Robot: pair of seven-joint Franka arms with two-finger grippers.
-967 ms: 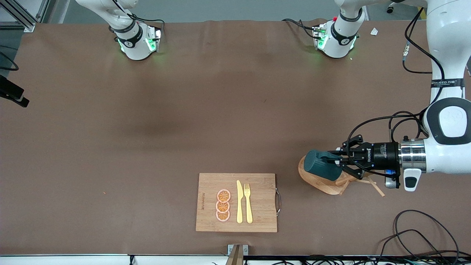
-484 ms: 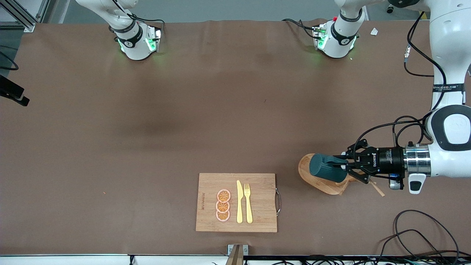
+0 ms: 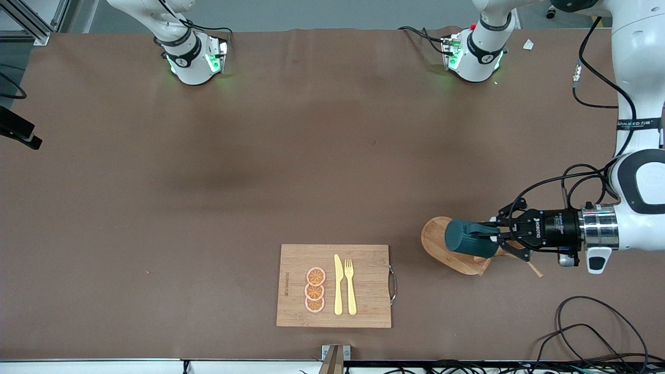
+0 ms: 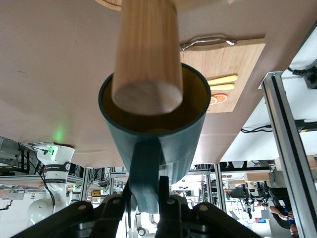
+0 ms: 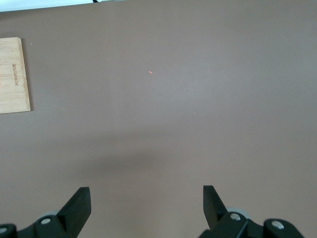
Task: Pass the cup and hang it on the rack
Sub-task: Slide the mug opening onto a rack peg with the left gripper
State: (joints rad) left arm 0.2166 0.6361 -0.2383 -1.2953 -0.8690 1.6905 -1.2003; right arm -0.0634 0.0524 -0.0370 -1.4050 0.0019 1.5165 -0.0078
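Brown worktop (image 3: 260,156). Left tool (image 3: 492,238) clamped on cup (image 3: 470,239) handle, over rack (image 3: 457,254). Right tool (image 5: 146,206) spread wide, waiting.

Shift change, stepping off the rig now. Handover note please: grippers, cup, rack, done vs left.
Left gripper: shut on the cup's handle, over the rack.
Right gripper: open, holding nothing, waiting above bare table.
Cup: tipped sideways, mouth at the rack's post; the post's end sits in front of the opening.
Done: the left gripper has the cup.
Left: hang the cup on the rack, release, retreat.
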